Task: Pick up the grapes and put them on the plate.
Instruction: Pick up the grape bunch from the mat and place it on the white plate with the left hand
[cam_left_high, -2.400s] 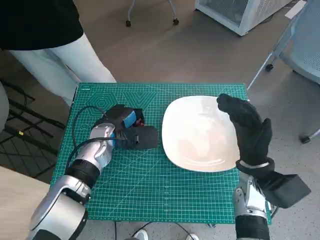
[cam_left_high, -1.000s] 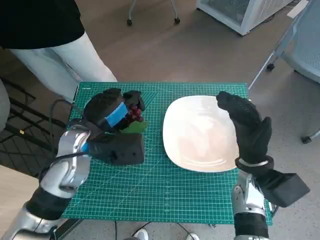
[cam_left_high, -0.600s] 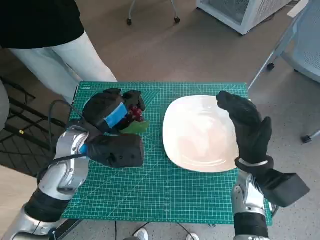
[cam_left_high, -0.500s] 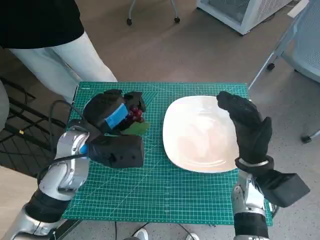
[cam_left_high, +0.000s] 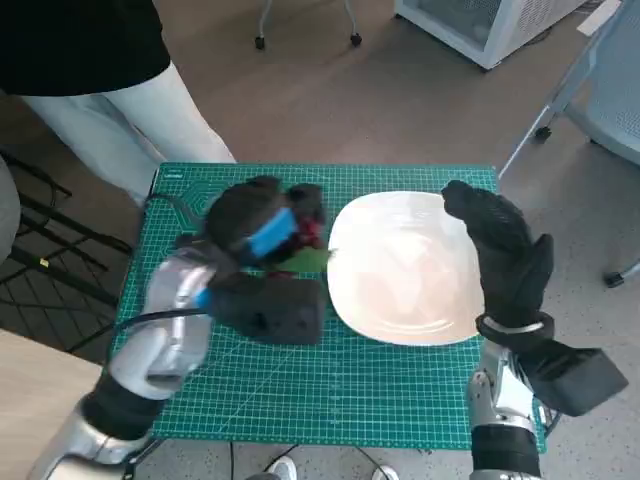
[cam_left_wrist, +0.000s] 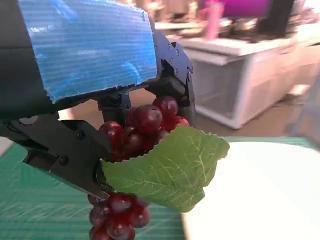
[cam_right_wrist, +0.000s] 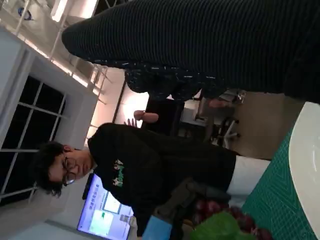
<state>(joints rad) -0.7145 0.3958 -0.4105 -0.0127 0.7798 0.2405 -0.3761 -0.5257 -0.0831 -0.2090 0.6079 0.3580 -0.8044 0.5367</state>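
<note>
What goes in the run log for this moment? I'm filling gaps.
left hand: holds grapes | grapes: beside plate edge | right hand: open at plate

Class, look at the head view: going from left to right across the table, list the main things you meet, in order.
left hand → grapes → plate → right hand
</note>
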